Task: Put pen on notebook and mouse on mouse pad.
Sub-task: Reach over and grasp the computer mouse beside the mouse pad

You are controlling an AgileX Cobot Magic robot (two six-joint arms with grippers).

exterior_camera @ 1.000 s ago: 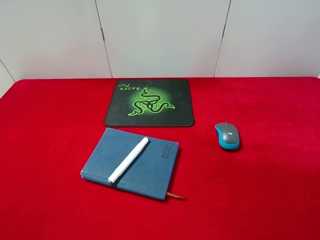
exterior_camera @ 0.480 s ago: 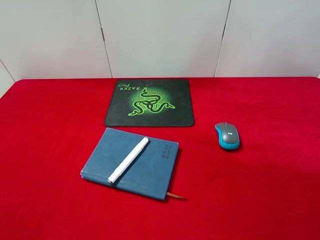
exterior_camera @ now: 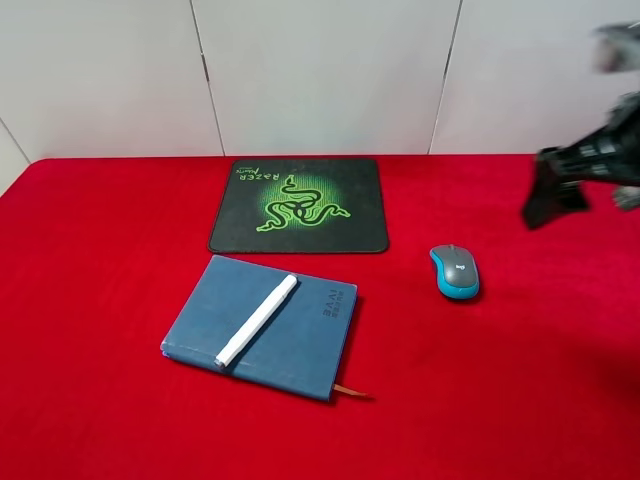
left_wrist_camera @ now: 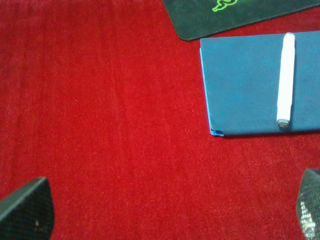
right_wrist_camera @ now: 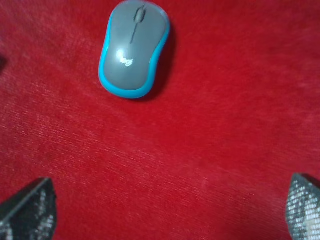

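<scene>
The white pen lies diagonally on the slate-blue notebook at the front left of centre. Behind them lies the black mouse pad with its green logo, nothing on it. The grey and teal mouse sits on the red cloth, to the right of the pad. My right gripper hangs blurred above the table, behind and to the right of the mouse. Its wrist view shows it open, the mouse ahead of the fingertips. My left gripper is open over bare cloth, short of the notebook and pen.
A red cloth covers the whole table. White wall panels stand close behind its far edge. A corner of the mouse pad shows in the left wrist view, beyond the notebook.
My right arm has come into the exterior high view from the right edge, where none showed before. The pen, notebook, mouse and pad have not moved.
</scene>
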